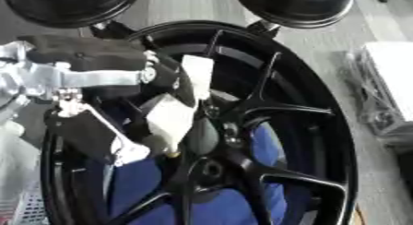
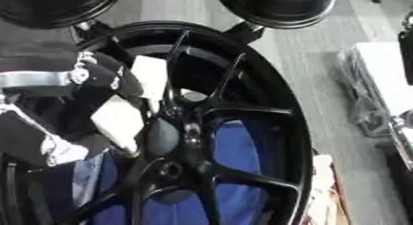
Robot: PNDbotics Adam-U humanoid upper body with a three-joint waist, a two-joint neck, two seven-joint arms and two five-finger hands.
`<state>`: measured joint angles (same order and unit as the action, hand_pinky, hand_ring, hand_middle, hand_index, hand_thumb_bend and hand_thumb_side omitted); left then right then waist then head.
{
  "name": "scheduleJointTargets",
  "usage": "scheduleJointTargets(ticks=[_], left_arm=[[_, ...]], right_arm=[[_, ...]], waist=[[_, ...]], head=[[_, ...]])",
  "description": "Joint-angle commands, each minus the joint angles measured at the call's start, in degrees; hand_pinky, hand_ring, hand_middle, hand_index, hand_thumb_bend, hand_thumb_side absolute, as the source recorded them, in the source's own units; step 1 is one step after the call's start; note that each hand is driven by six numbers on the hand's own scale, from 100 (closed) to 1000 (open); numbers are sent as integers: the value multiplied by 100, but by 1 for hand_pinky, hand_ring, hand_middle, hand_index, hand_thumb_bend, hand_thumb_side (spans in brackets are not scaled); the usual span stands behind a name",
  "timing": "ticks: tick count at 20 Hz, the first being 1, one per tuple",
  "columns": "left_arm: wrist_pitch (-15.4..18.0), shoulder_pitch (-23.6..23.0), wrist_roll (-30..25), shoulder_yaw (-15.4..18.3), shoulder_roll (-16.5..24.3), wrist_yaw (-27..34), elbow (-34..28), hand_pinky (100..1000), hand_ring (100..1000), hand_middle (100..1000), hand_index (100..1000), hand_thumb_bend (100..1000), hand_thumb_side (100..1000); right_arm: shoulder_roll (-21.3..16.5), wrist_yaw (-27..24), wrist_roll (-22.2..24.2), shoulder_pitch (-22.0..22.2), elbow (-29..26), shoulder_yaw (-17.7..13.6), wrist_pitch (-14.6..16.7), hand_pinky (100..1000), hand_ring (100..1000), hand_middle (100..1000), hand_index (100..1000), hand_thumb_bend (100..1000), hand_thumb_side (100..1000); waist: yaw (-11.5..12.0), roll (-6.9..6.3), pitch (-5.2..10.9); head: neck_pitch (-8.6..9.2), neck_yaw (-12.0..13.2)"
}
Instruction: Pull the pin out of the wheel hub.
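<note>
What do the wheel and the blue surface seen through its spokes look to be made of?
The wheel looks like cast metal with a glossy black finish: thin rigid spokes, and sheen along the rim. The blue surface looks like matte cloth or padding, with no glare; which of the two cannot be told. The left hand covers part of the hub.

Grey plank floor (image 1: 322, 39); white furniture (image 1: 391, 67) right, perhaps cabinet.

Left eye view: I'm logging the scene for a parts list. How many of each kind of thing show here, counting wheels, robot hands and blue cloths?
Black spoked wheel: 1
Round black wheels at the top edge: 2
Robot hand, left, reaching into the spokes: 1
Blue cloth behind the spokes: 1
Total: 5
</note>
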<state>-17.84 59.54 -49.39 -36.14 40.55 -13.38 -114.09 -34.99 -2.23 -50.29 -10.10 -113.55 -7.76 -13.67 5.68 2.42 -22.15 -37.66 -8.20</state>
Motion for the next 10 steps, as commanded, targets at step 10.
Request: scheduleJointTargets(ticks=[10], left_arm=[[-135, 20, -196, 7, 36, -144, -50, 870, 844, 838, 850, 223, 177]], right_arm=[[-44, -49, -167, -57, -104, -35, -100, 485, 615, 689, 543, 100, 537]], waist=[[-34, 13, 52]], head=[[100, 38]])
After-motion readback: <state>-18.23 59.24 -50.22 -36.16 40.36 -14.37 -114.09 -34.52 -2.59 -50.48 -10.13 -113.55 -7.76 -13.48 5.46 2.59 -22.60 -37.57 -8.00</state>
